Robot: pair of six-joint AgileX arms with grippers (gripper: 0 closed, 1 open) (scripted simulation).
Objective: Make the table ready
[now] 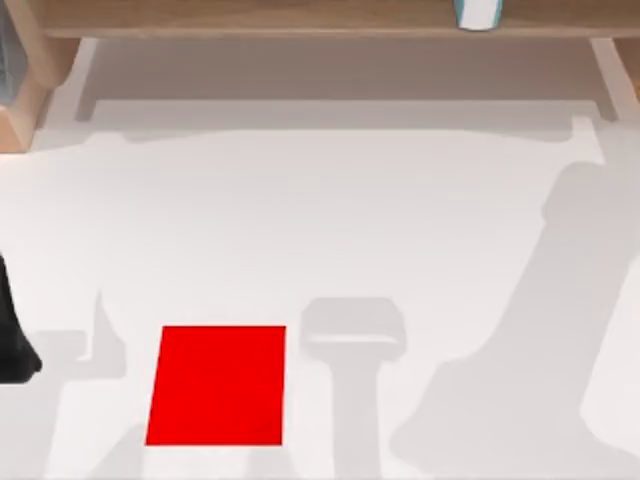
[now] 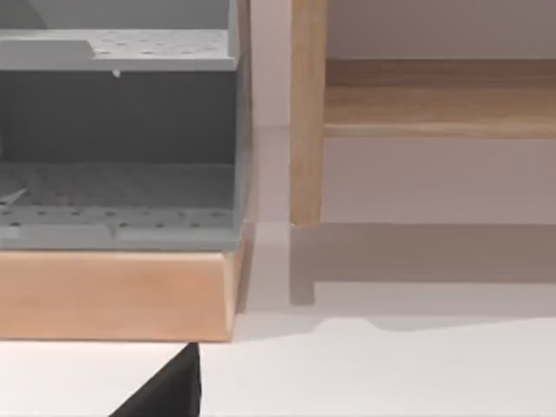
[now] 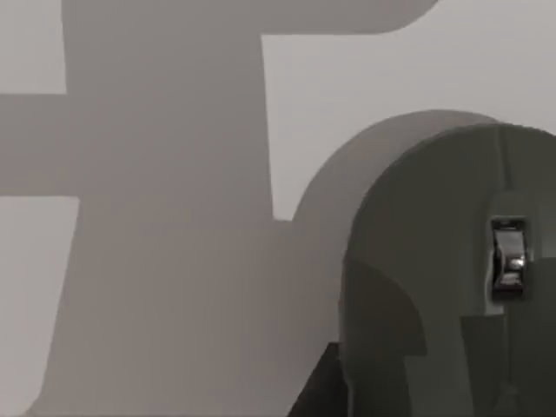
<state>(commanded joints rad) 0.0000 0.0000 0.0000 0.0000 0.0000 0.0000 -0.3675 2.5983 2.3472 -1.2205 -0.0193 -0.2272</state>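
Looking down from above, the white table point(image 1: 330, 220) spreads across nearly everything, crossed by soft grey shadows of the arms. Nearest the front edge, a small red mat point(image 1: 218, 385) lies flat on it, left of centre. At the far left edge, level with the mat's top, a black part of my left arm point(image 1: 12, 335) pokes in; whether its jaws are apart or together I cannot tell. In the left wrist view, a dark sliver of the left gripper point(image 2: 167, 391) sits over the white surface, and beyond it stands a light wooden shelf point(image 2: 117, 295) holding a grey perforated rack point(image 2: 117, 187), with a wooden post beside it. In the right wrist view, a grey rounded mouse-like object point(image 3: 443, 278) with a small shiny wheel rests on the shadowed tabletop, with a dark edge of the right gripper just beside it; the jaws' state cannot be told. Farthest away, along the table's back edge, the shelf carries a white and teal cup point(image 1: 478, 14) toward the right.
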